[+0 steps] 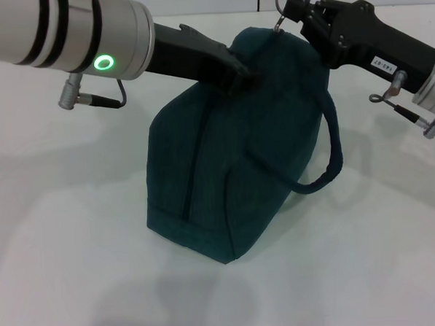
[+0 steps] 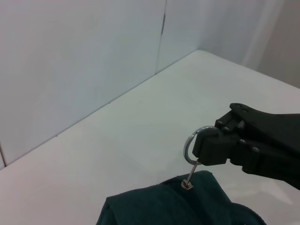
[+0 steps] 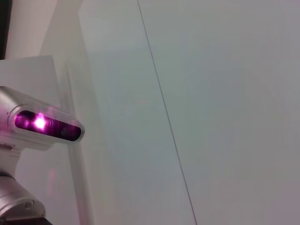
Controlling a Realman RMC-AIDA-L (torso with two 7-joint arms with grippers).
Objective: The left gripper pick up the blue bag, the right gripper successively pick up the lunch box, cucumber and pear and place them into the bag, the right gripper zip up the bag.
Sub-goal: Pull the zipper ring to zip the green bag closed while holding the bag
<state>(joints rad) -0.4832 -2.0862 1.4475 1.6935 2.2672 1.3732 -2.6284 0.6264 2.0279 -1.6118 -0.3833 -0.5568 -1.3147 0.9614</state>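
Head view: one blue bag (image 1: 233,177), two tools — left tool (image 1: 243,75), right tool (image 1: 291,7).

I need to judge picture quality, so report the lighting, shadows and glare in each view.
Head view: soft even light, faint shadows on the white table around the blue bag, green indicator ring glowing. Left wrist view: diffuse light, the ring pull at the right tool sharp. Right wrist view: a magenta lamp flares.

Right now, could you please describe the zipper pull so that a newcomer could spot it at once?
Find the dark teal fabric bag standing on the white table. At its top far corner, the black right gripper pinches a thin silver metal ring, the only shiny loop, unlike the bag's fabric handle.
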